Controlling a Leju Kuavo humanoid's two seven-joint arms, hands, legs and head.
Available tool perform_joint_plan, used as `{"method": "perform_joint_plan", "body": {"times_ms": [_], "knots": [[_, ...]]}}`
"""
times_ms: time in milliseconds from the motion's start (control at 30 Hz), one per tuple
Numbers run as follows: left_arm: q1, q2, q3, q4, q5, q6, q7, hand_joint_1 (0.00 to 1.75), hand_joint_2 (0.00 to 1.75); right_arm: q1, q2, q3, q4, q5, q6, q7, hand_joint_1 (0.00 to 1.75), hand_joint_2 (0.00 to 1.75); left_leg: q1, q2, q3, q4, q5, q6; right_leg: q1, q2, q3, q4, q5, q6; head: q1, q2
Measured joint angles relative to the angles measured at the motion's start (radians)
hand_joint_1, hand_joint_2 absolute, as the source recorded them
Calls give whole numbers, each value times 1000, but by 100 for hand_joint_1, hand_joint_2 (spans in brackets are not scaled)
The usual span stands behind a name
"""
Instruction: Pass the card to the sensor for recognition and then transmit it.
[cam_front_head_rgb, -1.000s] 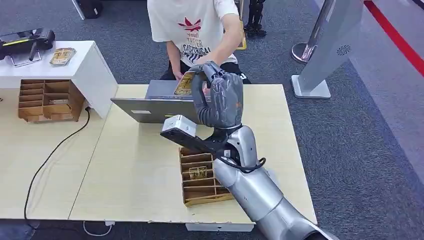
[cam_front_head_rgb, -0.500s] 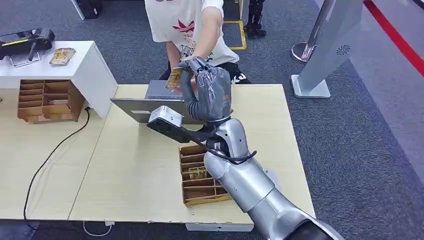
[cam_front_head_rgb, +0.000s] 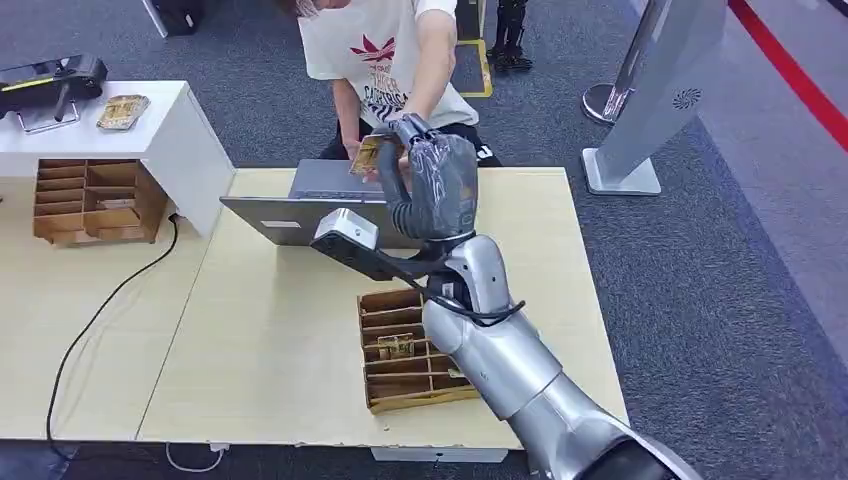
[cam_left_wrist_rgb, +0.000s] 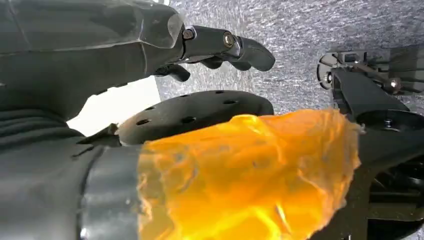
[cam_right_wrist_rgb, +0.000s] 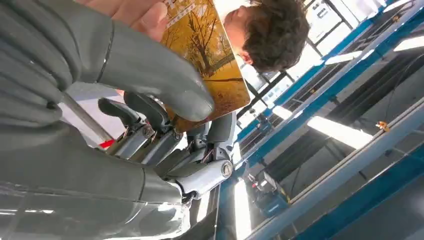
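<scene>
My right hand (cam_front_head_rgb: 430, 185) is raised over the far edge of the table, above the laptop (cam_front_head_rgb: 300, 215). It pinches a golden-yellow card (cam_front_head_rgb: 366, 155) between thumb and fingers. In the right wrist view the card (cam_right_wrist_rgb: 210, 65) carries an autumn-tree picture, and my thumb (cam_right_wrist_rgb: 150, 70) presses on it. A person in a white T-shirt (cam_front_head_rgb: 385, 60) stands behind the table, and the person's fingers (cam_right_wrist_rgb: 145, 15) touch the card's far end. My left hand (cam_left_wrist_rgb: 200, 50) hangs over grey carpet with its fingers apart and nothing in them.
A wooden card box (cam_front_head_rgb: 410, 345) with several slots sits under my right forearm. A second wooden organizer (cam_front_head_rgb: 95, 200) stands under the white side table (cam_front_head_rgb: 190, 130), which bears a black device (cam_front_head_rgb: 50, 75) and another card (cam_front_head_rgb: 123, 110). A grey kiosk (cam_front_head_rgb: 660, 90) stands at the right.
My right hand shifted slightly left with the card, then came back a little to the right. The person reached an arm down and now touches the card.
</scene>
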Motion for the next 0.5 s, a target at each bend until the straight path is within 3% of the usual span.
{"method": "perform_joint_plan", "body": {"times_ms": [33,67,500], "knots": [[-1,0,0,0,1,0,0,0,0,4,-7,-1,-7,-1,2,0,113,175,0,0,0,0,0,0,0,0,0,0,0,0,0,0],[-1,-2,0,0,1,0,0,0,0,6,-13,-2,-12,-2,3,1,5,175,0,0,0,0,0,0,0,0,0,0,0,0,0,0],[-2,-3,-1,0,2,-8,-2,0,0,42,-45,-3,-36,6,11,14,0,175,0,0,0,0,0,0,0,0,0,0,0,0,0,0]]}}
